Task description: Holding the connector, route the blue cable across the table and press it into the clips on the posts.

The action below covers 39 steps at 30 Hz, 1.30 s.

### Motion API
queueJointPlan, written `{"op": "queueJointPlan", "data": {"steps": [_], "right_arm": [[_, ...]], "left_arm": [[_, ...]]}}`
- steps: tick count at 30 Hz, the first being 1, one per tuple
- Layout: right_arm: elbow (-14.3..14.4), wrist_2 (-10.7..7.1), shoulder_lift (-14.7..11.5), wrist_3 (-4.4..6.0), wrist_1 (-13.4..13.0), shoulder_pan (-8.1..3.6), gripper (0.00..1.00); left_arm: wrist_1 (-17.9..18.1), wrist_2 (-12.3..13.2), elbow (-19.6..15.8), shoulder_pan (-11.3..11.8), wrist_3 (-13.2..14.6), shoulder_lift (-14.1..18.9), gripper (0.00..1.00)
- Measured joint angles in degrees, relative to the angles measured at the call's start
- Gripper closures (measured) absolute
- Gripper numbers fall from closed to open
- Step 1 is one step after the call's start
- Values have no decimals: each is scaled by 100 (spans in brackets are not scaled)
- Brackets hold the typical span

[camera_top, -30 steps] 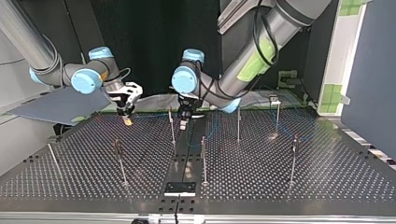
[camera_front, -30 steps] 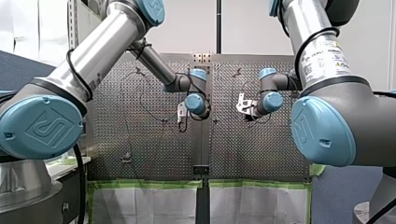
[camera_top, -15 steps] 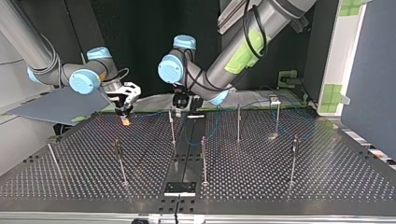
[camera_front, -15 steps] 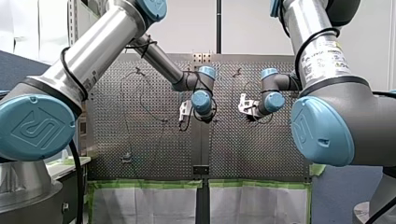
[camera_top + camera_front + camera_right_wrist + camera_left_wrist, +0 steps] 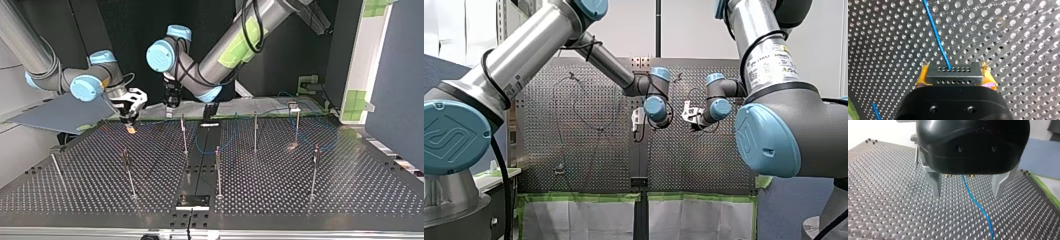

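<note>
In the right wrist view my right gripper (image 5: 953, 71) is shut on a grey connector (image 5: 953, 78), its yellow pads (image 5: 922, 78) on both ends. The blue cable (image 5: 936, 37) leaves the connector and runs ahead over the perforated plate. In the top view this gripper (image 5: 131, 124) hangs low over the table's back left. My left gripper (image 5: 968, 192) is open, its metal fingers (image 5: 935, 183) apart, with the blue cable (image 5: 978, 205) lying on the plate below the gap. It hovers (image 5: 170, 106) just right of my right gripper. Blue cable (image 5: 226, 141) loops near the middle posts.
Several thin posts stand on the table (image 5: 300, 200): one (image 5: 183, 132) near my left gripper, others at the centre (image 5: 218, 170), the right (image 5: 314, 170) and the left (image 5: 128, 172). A black plate (image 5: 192, 202) lies at the near edge. A post (image 5: 916, 155) stands beside my left gripper.
My left arm has swung toward the top view's left and risen, ending close to my right gripper. My right gripper has barely moved and keeps hold of the connector.
</note>
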Motion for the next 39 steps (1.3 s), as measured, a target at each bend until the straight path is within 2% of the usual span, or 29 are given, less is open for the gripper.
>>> {"op": "queueJointPlan", "data": {"steps": [6,12,17,23,31,39], "right_arm": [[1,0,-3,-21,66,-44,100],[-1,0,-7,-37,91,-88,100],[-3,0,-7,-39,93,-115,100],[-3,0,-5,-40,92,-122,100],[-4,0,-4,-40,87,-122,100],[-6,0,-10,-40,85,-121,100]], "left_arm": [[-108,-20,313,-26,-257,-307,0],[-244,-82,635,-14,-334,-628,0],[-195,-162,898,-15,-444,-884,0],[-125,-201,1170,9,-522,-978,0],[-57,-175,1228,44,-582,-992,0],[-222,-125,1464,58,-669,-1255,0]]}}
